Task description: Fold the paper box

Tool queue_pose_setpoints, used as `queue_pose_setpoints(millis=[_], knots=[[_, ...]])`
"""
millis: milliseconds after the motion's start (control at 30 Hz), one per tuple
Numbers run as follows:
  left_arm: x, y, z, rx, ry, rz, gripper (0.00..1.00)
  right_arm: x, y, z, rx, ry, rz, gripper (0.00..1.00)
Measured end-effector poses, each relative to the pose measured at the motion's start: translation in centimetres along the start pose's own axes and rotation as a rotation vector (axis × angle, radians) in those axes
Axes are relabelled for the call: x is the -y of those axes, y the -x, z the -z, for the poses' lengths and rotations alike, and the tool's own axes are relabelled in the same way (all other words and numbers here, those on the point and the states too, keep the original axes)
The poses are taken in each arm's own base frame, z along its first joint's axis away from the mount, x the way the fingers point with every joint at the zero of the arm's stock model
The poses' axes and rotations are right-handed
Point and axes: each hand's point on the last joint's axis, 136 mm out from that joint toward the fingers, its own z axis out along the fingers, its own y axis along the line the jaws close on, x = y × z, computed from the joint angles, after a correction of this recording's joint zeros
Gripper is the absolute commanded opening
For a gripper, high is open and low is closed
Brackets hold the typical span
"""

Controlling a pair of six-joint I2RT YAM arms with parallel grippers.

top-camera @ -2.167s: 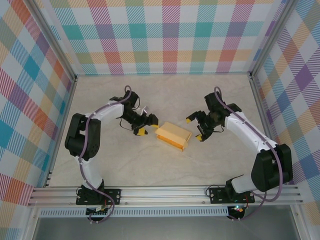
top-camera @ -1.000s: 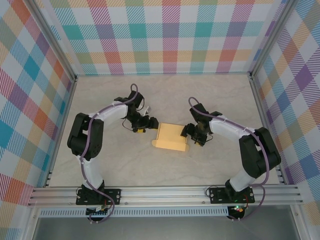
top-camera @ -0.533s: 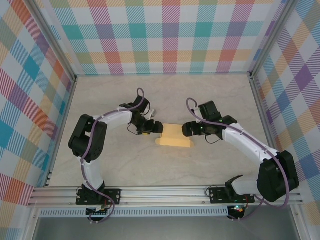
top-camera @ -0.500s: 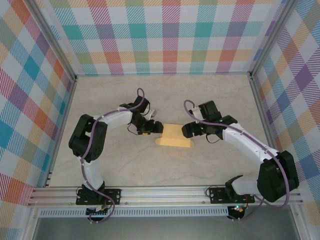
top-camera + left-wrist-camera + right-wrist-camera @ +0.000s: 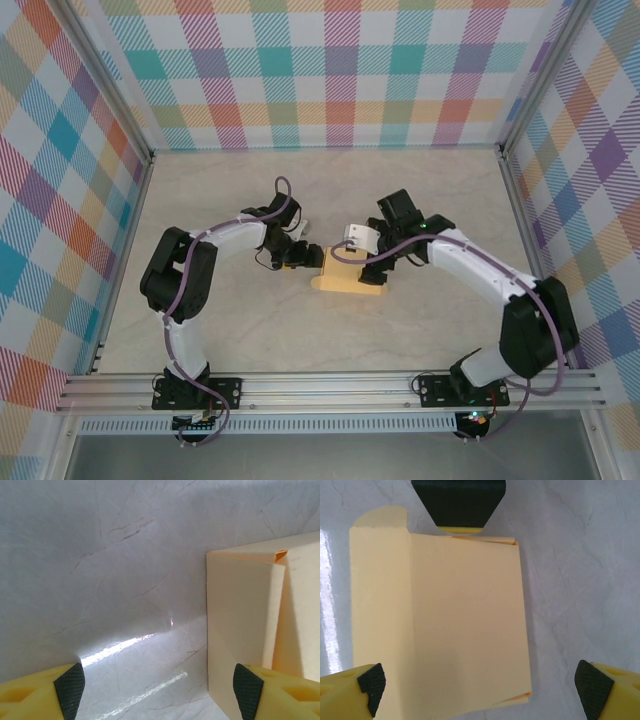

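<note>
The box [image 5: 350, 278] is seen lying flat at mid-frame on the worktop [image 5: 250, 320], with one flap folded over. Above it the right claw [image 5: 366, 250] is held spread wide, with nothing gripped. The left claw [image 5: 305, 257] is set at the box's left edge, likewise released and empty.

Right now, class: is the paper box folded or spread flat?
Folded: the paper box forms one compact creased rectangle, a rounded tab sticking out.
</note>
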Motion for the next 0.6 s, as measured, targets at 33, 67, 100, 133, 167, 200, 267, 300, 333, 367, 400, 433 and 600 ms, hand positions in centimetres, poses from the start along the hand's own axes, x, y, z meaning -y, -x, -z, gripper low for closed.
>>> queue_pose_setpoints(millis=[33,67,100,133,167,200,267,300,333,367,400,433,600], knots=[[0.0,0.0,0.0,0.0,0.001,0.0,0.81,0.3,0.1,-0.6,-0.009,0.014,0.009,1.0],[0.0,0.0,0.0,0.001,0.0,-0.001,0.81,0.5,0.1,-1.2,-0.018,0.03,0.015,1.0],[0.1,0.1,0.0,0.002,-0.001,-0.001,0.81,0.8,0.2,-1.7,-0.026,0.047,0.016,1.0],[0.1,0.1,0.1,0.003,-0.002,0.001,0.81,1.2,0.4,-2.3,-0.034,0.062,0.015,1.0],[-0.1,0.2,0.1,0.005,-0.005,0.01,0.82,1.6,0.6,-2.8,-0.041,0.072,0.012,1.0],[-0.2,0.4,0.2,0.008,-0.014,0.023,0.82,2.1,0.8,-3.3,-0.049,0.084,0.01,1.0],[-0.2,0.7,0.4,0.023,-0.044,0.054,0.82,2.6,1.1,-4.3,-0.059,0.097,0.01,1.0],[-0.5,0.9,0.7,0.037,-0.059,0.08,0.82,2.5,1.1,-4.7,-0.065,0.109,0.013,1.0],[-1.0,0.9,0.9,0.048,-0.069,0.105,0.82,2.3,1.1,-5.1,-0.077,0.127,0.013,1.0],[-1.4,0.9,1.2,0.054,-0.074,0.126,0.82,2.1,1.1,-5.3,-0.086,0.142,0.014,1.0],[-1.8,1.0,1.5,0.062,-0.078,0.145,0.82,1.7,1.0,-5.6,-0.099,0.163,0.015,1.0],[-2.1,1.1,1.8,0.068,-0.08,0.16,0.82,1.4,1.0,-5.8,-0.112,0.183,0.015,1.0],[-2.9,1.8,2.6,0.104,-0.089,0.197,0.83,0.3,0.9,-6.6,-0.161,0.253,0.018,1.0]])
